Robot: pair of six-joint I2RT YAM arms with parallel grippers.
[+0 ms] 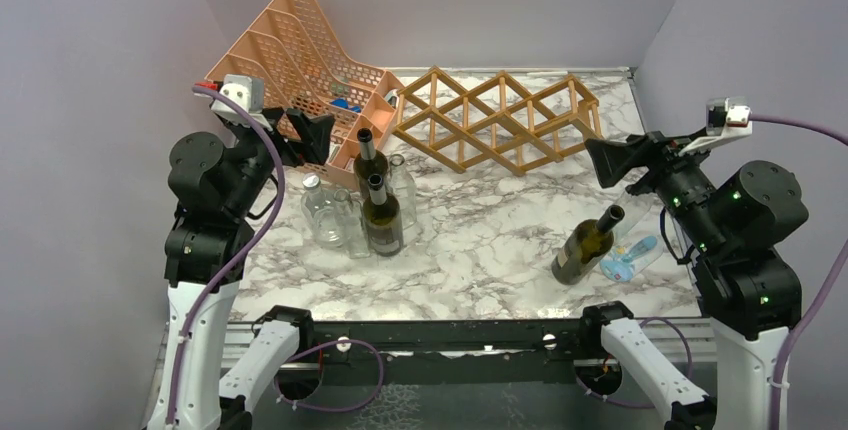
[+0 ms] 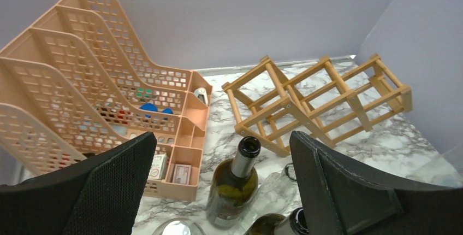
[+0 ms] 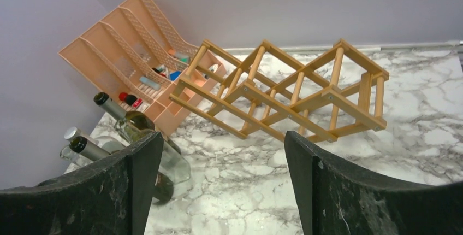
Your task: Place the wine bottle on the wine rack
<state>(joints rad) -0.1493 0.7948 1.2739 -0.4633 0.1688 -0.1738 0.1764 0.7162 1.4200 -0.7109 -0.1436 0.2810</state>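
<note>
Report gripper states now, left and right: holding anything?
Left gripper: open, holding nothing.
Right gripper: open, holding nothing.

I see the wine rack [image 1: 495,120], a light-brown wooden lattice of diamond-shaped cells, standing at the back of the marble table [image 1: 480,250], several cells wide. A dark green wine bottle [image 1: 585,247] stands upright near the right front, well apart from the rack. Left of centre, the rear upright wine bottle [image 1: 369,163] and the front upright wine bottle [image 1: 382,218] stand close together, near the rack's left end.
</note>
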